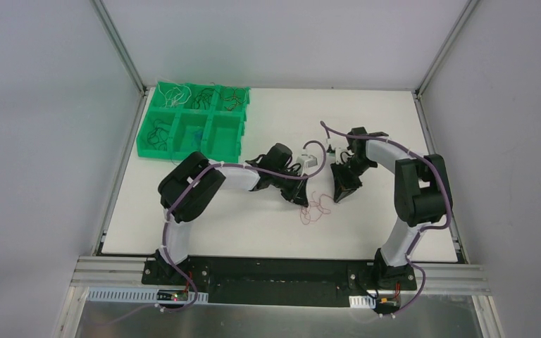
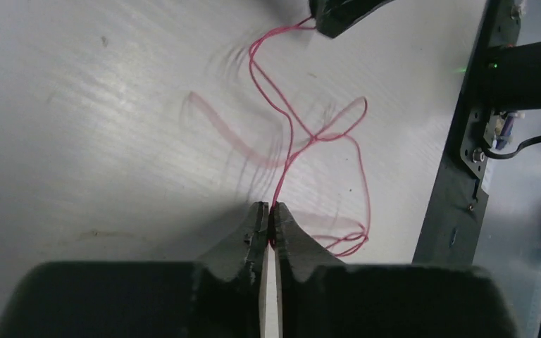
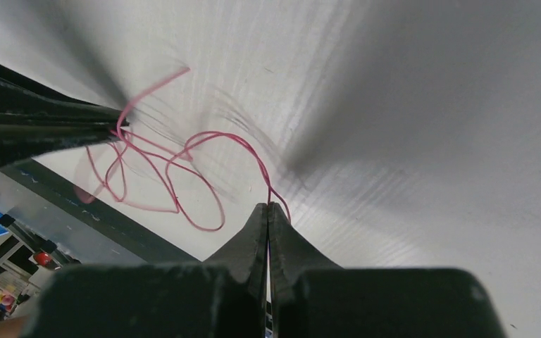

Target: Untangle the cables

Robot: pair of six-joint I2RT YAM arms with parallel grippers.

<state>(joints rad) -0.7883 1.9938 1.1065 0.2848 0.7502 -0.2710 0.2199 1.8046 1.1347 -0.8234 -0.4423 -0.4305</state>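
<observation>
A tangle of thin red cables [image 1: 315,210] hangs between my two grippers over the white table. My left gripper [image 1: 303,201] is shut on a red cable; in the left wrist view the wire [image 2: 290,144] runs up out of its pinched tips [image 2: 269,206] towards the right gripper's black tip at the top edge. My right gripper [image 1: 339,198] is shut on another red strand; in the right wrist view the wire [image 3: 211,137] leaves its closed tips [image 3: 268,205] and loops left to the left gripper's fingers [image 3: 49,127].
A green tray [image 1: 156,150] with several compartments stands at the back left; thin white, black, red and blue cables lie in its cells. The black base rail [image 1: 282,271] runs along the table's near edge.
</observation>
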